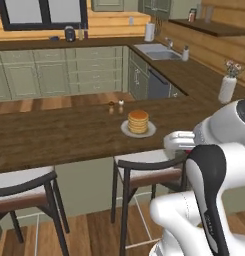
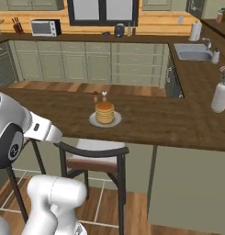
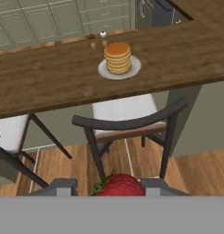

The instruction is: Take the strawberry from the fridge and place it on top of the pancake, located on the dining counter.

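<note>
In the hand view a red strawberry [image 3: 119,185] with a green leaf sits between my two grey fingertips, and my gripper [image 3: 106,187] is shut on it. It hangs low, above the floor and in front of a dark-framed stool [image 3: 127,123]. Beyond the stool runs the dining counter [image 3: 49,77], a long dark brown wooden top. The pancake [image 3: 118,57], a short golden stack on a small pale plate, stands on that counter. The same pancake [image 1: 138,121] [image 2: 104,113] sits mid-counter [image 1: 59,132] [image 2: 160,124] in both base views. The fridge is out of view.
Two small shakers [image 3: 97,40] stand just behind the pancake. Stools [image 1: 144,165] [image 2: 93,158] are tucked under the counter's near edge. A white vase with flowers [image 1: 227,88] [image 2: 221,95] stands on the counter's right wing. A sink [image 1: 156,51] and cabinets lie beyond.
</note>
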Motion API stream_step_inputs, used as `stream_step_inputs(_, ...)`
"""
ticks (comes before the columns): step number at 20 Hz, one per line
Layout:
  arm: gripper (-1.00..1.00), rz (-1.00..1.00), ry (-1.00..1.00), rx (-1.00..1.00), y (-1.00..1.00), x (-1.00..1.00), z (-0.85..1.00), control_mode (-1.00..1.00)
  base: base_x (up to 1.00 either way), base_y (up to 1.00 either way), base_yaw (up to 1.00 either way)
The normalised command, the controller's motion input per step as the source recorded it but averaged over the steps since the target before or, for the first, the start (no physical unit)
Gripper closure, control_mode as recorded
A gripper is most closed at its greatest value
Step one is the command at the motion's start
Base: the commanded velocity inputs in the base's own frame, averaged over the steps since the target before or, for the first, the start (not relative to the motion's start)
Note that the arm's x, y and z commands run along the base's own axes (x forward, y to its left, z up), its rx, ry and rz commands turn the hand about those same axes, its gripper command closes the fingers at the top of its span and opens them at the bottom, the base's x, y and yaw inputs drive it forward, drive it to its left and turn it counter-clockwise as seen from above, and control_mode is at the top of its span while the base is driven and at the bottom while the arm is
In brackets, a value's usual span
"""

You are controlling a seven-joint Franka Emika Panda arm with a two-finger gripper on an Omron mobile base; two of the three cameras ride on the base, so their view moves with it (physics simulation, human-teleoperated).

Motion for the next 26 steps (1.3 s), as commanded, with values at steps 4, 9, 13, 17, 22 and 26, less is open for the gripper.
stream_step_inputs(4,1.00,0.00,0.00,0.00,0.00,0.00,0.00,1.00,0.80,-0.21,0.00)
stream_step_inputs(9,1.00,0.00,0.00,0.00,0.00,0.00,0.00,1.00,0.37,-0.57,-0.03)
stream_step_inputs(13,1.00,0.00,0.00,0.00,0.00,0.00,0.00,1.00,0.00,-0.49,-0.15)
stream_step_inputs(17,1.00,0.00,0.00,0.00,0.00,0.00,0.00,1.00,0.00,-0.08,-0.15)
stream_step_inputs(22,1.00,0.00,0.00,0.00,0.00,0.00,0.00,1.00,0.29,-0.16,-0.10)
stream_step_inputs(26,1.00,0.00,0.00,0.00,0.00,0.00,0.00,1.00,0.28,-0.03,0.00)
